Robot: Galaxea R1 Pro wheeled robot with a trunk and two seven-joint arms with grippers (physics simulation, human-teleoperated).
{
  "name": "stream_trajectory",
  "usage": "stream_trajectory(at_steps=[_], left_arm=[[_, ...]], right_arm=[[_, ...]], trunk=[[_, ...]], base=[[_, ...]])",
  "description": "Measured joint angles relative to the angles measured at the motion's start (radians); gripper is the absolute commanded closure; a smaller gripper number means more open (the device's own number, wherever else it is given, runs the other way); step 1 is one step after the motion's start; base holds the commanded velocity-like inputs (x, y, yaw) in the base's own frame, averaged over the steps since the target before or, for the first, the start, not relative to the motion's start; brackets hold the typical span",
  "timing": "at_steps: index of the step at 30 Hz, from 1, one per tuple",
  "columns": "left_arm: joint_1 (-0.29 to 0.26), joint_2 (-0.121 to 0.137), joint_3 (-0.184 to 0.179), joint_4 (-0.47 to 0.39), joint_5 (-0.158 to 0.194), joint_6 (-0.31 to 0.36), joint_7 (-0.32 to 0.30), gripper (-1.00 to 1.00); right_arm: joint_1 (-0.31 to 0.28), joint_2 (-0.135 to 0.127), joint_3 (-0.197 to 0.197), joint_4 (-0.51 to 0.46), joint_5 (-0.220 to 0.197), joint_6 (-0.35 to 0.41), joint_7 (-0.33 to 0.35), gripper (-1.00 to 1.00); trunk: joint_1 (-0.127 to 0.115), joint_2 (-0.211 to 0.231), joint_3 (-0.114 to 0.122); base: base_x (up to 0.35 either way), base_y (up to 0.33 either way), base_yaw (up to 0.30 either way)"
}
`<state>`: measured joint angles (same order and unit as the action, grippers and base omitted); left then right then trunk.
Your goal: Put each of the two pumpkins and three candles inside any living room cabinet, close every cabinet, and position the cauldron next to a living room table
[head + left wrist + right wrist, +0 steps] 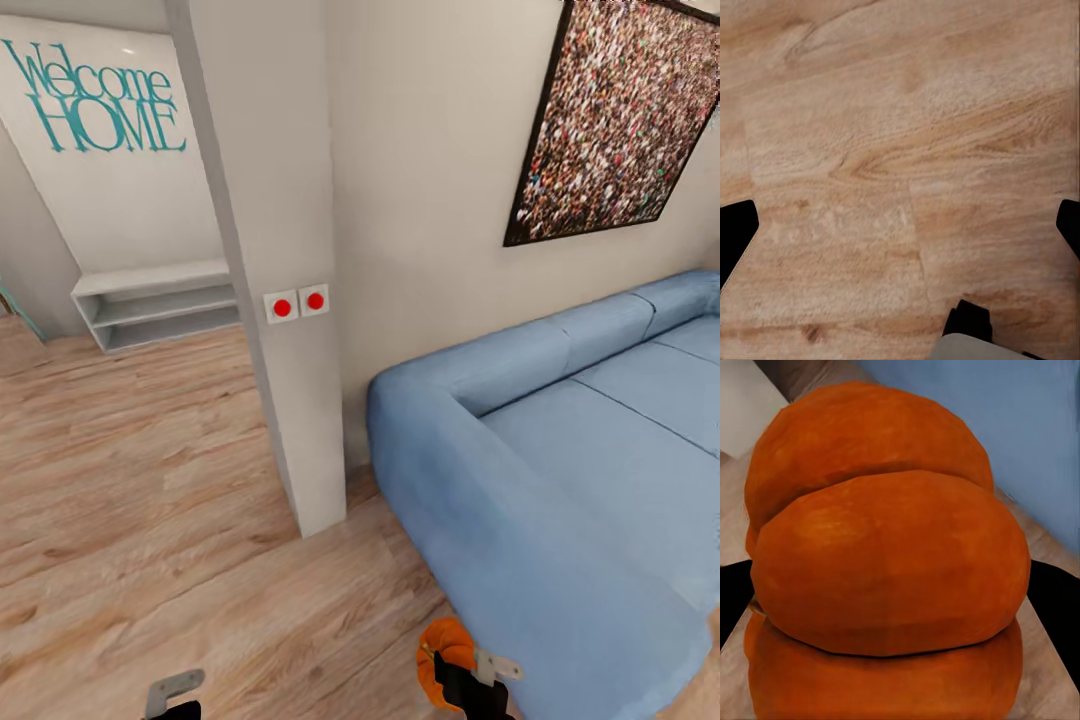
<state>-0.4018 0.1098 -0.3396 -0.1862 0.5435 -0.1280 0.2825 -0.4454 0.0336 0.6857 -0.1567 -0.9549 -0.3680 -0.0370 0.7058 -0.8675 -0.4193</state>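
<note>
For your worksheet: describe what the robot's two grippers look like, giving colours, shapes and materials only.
In the head view, the left gripper and right gripper each show a black body with a flat, angular, pale grey metal-looking plate. In the wrist views the fingers appear as plain matte black shapes. No cables or markings are visible.

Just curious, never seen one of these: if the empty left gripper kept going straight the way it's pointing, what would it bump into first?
Most likely the wooden floor: the left gripper points down at bare planks with open jaws and nothing between.
</note>
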Motion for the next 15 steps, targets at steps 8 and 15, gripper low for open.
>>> stream_trajectory(at_steps=[8, 15], left_arm=[[0.0, 0.0, 0.0, 0.0, 0.0, 0.0, 0.0, -1.0], [0.0, 0.0, 0.0, 0.0, -0.001, -0.001, 0.0, -1.0]], right_arm=[[0.0, 0.0, -0.001, 0.0, 0.001, -0.001, 0.0, 1.0], [0.0, 0.0, -0.001, 0.0, 0.001, 0.0, 0.0, 1.0]], trunk=[[0.0, 0.0, 0.009], [0.0, 0.0, 0.016]], base=[[0.12, 0.011, -0.245], [0.005, 0.046, -0.245]])
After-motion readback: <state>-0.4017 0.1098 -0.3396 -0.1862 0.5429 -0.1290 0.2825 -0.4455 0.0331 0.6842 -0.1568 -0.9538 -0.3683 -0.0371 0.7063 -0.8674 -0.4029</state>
